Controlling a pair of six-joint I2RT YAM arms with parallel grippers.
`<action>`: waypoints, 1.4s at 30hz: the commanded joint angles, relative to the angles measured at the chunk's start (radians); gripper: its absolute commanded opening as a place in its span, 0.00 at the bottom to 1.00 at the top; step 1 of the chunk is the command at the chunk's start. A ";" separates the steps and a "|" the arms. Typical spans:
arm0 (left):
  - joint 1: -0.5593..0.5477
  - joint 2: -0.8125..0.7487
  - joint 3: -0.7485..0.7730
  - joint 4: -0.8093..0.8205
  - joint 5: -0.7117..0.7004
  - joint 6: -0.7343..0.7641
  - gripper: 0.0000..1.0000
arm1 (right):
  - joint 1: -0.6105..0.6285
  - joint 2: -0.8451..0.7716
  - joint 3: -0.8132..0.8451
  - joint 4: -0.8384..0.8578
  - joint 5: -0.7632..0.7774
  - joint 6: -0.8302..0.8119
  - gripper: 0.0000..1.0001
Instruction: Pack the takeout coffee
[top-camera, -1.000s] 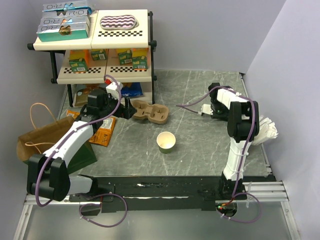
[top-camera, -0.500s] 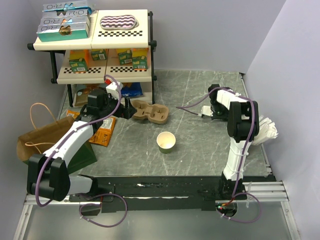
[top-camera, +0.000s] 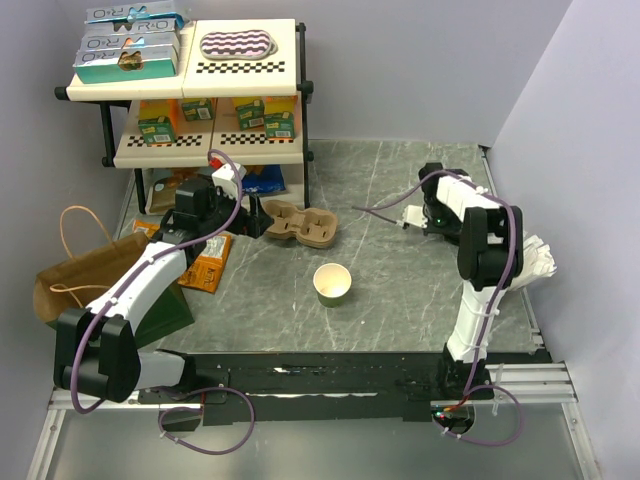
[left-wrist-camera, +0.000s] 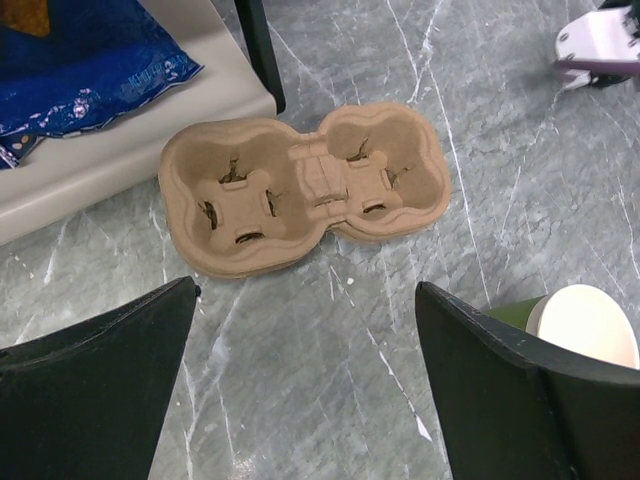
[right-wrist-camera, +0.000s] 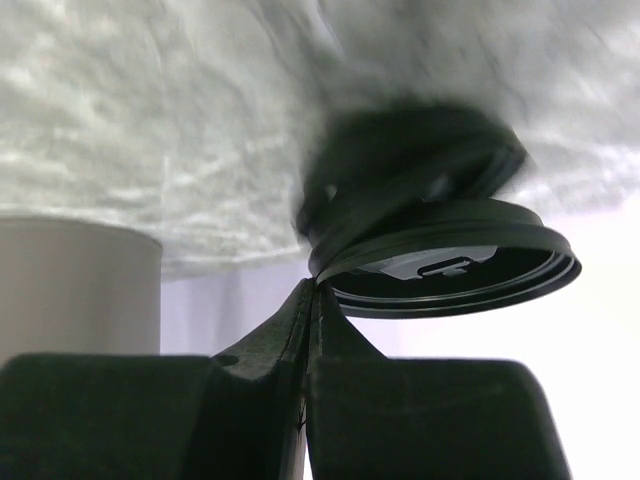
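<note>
the green cup (top-camera: 332, 283) is seen upright and uncovered near the middle of the tabletop (top-camera: 400, 290), its pale inside showing, apart from both arms; the brown cup carrier (top-camera: 300, 224) lies flat just beyond it, toward the shelf rack (top-camera: 205, 150); the left end effector (top-camera: 254, 217) is held wide open beside the carrier's left end; in its wrist view the carrier is framed ahead of the spread fingers (left-wrist-camera: 100, 390), and the cup is partly hidden behind one of them; the right end effector (top-camera: 408, 217) is pinched closed on the rim of a black lid (right-wrist-camera: 450, 265), well apart from the cup at the far right of the tabletop; a blurred dark shape is seen behind the lid, and a pale cup stack (right-wrist-camera: 70, 290) near it; a paper bag (top-camera: 70, 275) and an orange packet (top-camera: 205, 262) lie at the left side, beside the left arm.
</note>
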 joint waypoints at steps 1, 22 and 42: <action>0.000 -0.013 -0.002 0.066 0.014 -0.014 0.97 | 0.006 -0.106 0.053 -0.078 -0.007 0.033 0.00; -0.013 -0.032 0.039 0.020 0.048 0.029 0.97 | 0.065 -0.175 0.016 -0.036 -0.104 0.268 0.00; -0.014 -0.092 -0.022 0.032 0.045 0.017 0.97 | 0.114 -0.109 -0.059 0.044 -0.016 0.332 0.02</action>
